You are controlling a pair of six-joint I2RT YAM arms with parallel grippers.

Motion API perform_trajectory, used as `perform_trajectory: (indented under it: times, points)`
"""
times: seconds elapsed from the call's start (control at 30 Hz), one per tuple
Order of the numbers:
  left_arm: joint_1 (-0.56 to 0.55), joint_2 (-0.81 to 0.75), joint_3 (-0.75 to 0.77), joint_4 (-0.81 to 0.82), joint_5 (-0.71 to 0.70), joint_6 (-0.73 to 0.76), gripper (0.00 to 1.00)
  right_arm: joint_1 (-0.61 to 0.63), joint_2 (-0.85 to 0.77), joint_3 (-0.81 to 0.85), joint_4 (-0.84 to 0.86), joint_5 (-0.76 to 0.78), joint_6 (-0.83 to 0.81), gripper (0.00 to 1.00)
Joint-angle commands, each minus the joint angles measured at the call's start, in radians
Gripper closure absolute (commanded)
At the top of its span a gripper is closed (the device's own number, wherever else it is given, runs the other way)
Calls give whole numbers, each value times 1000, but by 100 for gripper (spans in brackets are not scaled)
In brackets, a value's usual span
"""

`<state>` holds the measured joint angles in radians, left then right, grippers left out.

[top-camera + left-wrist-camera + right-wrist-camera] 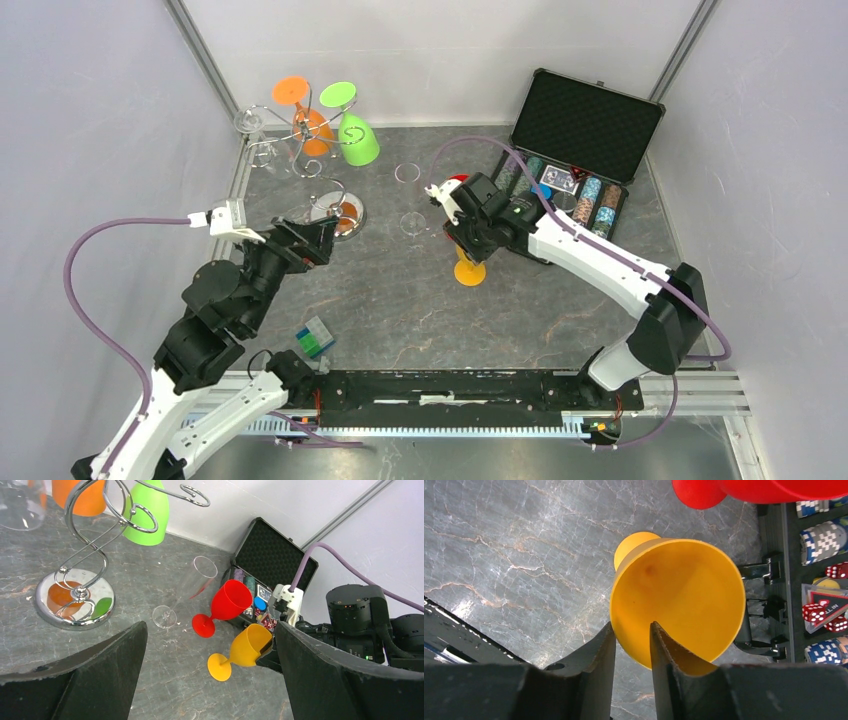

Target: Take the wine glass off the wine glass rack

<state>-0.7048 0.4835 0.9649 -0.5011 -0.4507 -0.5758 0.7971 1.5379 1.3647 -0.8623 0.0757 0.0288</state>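
Fingers (pixel 594 655) of the right gripper (pixel 631 635) stand apart astride the rim of the yellow glass (pixel 679 595), one pad outside the bowl, the other inside it. The bowl opens up toward the wrist and the foot points down at the table (pixel 514 555); whether the foot touches cannot be told. This glass is off the rack (pixel 75 600) and well apart from it, over by the open case (pixel 585 125) of chips. Just beyond the right fingertips sits the red glass (pixel 227 602), and past that a clear flute (pixel 187 587) on its foot. Over to the left gripper (pixel 211 627): jaws spread wide, gripping nothing, the rack's mirrored base just ahead of the left-hand finger. Up on the rack's curled arms, above and beyond those fingers, an orange glass (pixel 310 125) and a green glass (pixel 355 135) hang bowl-down, with clear ones beside them.
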Motion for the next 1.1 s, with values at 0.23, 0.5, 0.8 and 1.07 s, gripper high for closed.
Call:
perform_trajectory:
  times: [0.23, 0.5, 0.8, 1.07]
  points:
    - [-4, -2, 5, -5, -51, 28, 0, 5, -24, 62, 82, 20, 6, 58]
    - [-4, 20, 26, -11, -49, 15, 0, 5, -33, -7, 168, 24, 39, 72]
    - [-4, 56, 39, -11, -27, -16, 0, 5, -70, -32, 253, -8, 67, 94]
    - [-4, 66, 41, -11, -20, -27, 0, 5, -52, -16, 259, -56, 62, 97]
